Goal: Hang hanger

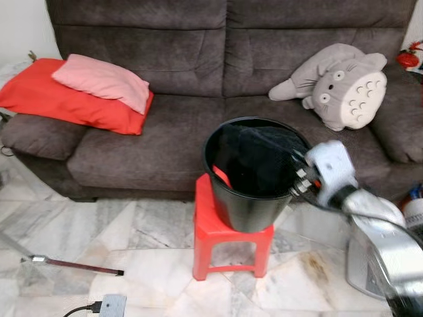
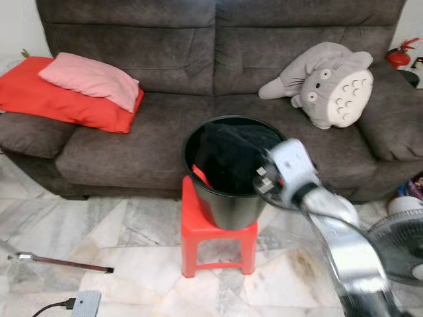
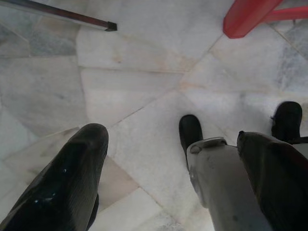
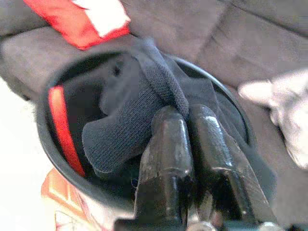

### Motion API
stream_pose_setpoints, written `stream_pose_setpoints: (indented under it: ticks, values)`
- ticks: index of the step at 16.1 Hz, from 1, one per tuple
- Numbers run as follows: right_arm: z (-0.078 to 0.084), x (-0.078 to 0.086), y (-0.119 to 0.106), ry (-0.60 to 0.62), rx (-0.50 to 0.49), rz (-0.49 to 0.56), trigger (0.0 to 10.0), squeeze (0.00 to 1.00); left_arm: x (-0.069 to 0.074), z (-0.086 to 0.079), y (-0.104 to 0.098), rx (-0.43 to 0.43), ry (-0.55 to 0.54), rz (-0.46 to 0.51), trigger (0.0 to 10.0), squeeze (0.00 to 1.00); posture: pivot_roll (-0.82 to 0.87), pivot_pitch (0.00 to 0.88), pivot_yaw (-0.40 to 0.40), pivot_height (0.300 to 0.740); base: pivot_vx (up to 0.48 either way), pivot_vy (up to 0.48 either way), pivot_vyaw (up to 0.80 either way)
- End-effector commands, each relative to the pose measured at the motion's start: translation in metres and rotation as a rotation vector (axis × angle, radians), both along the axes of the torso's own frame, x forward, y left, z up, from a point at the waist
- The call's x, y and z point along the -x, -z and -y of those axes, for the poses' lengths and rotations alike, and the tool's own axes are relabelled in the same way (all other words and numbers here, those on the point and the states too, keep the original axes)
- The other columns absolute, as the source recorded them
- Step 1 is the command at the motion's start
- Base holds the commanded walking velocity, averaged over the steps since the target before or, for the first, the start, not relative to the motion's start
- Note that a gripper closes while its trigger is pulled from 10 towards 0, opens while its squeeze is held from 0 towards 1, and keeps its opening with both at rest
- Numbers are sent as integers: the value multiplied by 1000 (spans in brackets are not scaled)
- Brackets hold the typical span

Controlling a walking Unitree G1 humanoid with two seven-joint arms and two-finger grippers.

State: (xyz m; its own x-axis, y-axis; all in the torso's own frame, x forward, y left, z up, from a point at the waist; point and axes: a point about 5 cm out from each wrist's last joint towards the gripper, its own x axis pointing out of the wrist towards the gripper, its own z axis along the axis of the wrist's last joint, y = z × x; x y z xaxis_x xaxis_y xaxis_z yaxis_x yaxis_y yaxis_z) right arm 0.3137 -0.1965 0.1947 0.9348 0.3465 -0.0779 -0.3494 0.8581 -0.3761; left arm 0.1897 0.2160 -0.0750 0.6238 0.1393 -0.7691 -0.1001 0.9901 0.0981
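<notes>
A black bucket (image 1: 246,210) stands on a red plastic stool (image 1: 209,231) in front of the sofa. It holds a dark knitted garment (image 4: 130,120) and a red hanger (image 4: 62,130) that leans against its inner wall. My right gripper (image 4: 185,118) reaches over the bucket's rim and is shut on a fold of the dark garment, which is pulled up between the fingers. Its silver arm (image 1: 370,224) comes in from the right. My left gripper (image 3: 173,144) hangs open above the marble floor, near a leg of the stool (image 3: 245,17).
A dark brown sofa (image 1: 172,139) stands behind the stool, with red and pink pillows (image 1: 86,89) at its left and a grey plush toy (image 1: 340,82) at its right. A thin rod (image 1: 73,265) lies on the floor. A fan (image 2: 396,247) stands at the right.
</notes>
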Motion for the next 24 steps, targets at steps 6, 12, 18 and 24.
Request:
stream_pose_setpoints:
  ticks: [6, 12, 18, 24]
  values:
    - [-11, 22, -50, -40, -89, 210, 0, 0, 8, -7, 3, -16, -6, -29, 10000, 0, -197, 189, 37, 740, 0, 0, 0]
    - [10, 35, -44, -48, 122, 23, 0, 0, 8, -9, 3, -16, -12, -32, 10000, 0, -197, 180, 35, 740, 0, 0, 0]
    - [5, 73, -61, -322, 230, -52, 0, 0, 7, -9, 2, -19, -13, -31, 10000, 0, -209, 177, 35, 740, 0, 0, 0]
    - [15, 64, -44, -350, 340, -182, 0, 0, 8, -8, 3, -11, -24, -34, 10000, 0, -185, 178, 26, 740, 0, 0, 0]
